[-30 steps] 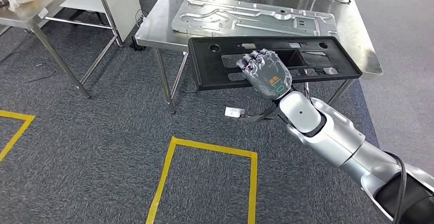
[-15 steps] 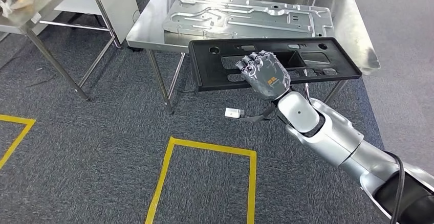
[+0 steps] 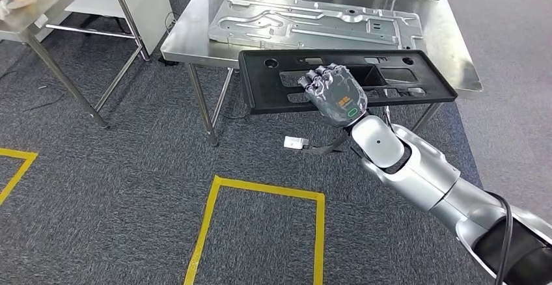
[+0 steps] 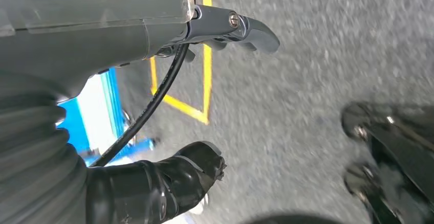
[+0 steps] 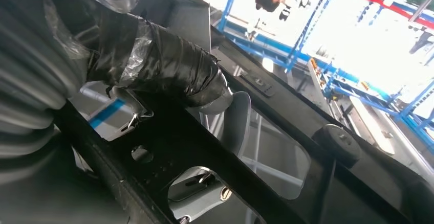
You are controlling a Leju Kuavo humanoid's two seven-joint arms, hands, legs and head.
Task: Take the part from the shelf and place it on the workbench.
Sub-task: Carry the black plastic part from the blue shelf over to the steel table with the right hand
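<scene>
- Head view: the right hand (image 3: 335, 94) grips the black part (image 3: 345, 80), held about as near the steel workbench (image 3: 455, 51) as before, still overlapping its near edge.
- Placement looks close; the left hand (image 4: 153, 45) hangs holding nothing.

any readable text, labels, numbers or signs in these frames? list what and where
No text can be read in any view.
Orange marking on the back of the right hand, holding the black panel: too small to read.
Green oval outline near that hand's wrist: a symbol, no letters.
Small white tag on the carpet: too small to read.
Metal plate on the workbench: no lettering visible.
</scene>
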